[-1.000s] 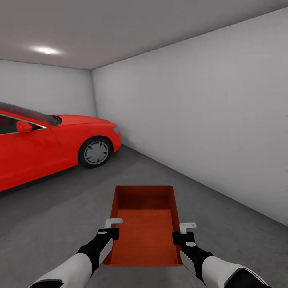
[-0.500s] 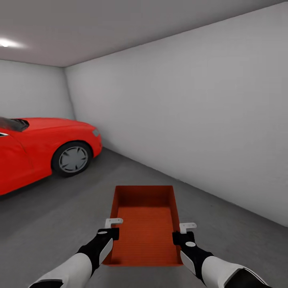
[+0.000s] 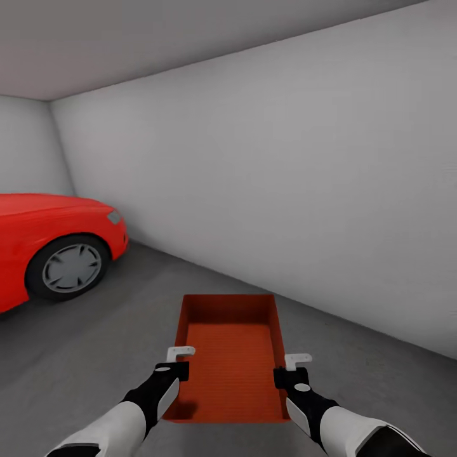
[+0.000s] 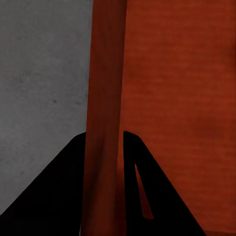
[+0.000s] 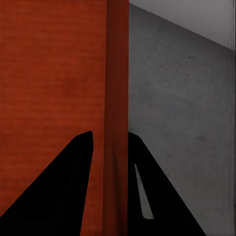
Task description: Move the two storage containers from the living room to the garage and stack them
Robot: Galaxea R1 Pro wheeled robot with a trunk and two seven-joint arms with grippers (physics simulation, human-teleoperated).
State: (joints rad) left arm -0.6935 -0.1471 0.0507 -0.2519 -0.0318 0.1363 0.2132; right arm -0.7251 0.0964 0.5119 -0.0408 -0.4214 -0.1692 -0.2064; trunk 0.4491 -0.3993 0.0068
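While I carry the bin (image 3: 230, 355) above the garage floor (image 3: 95, 336), left gripper (image 3: 179, 362) and right gripper (image 3: 287, 369) each clamp a long side wall, long axis pointing away from me

Location: the garage, indoor. Evidence: 1 red car (image 3: 44, 254) parked at left, front wheel (image 3: 66, 268) and bonnet visible; dark grey mottled concrete floor (image 3: 127, 317); plain pale grey walls (image 3: 285, 190) meeting in 1 corner; flat grey ceiling (image 3: 127, 38).
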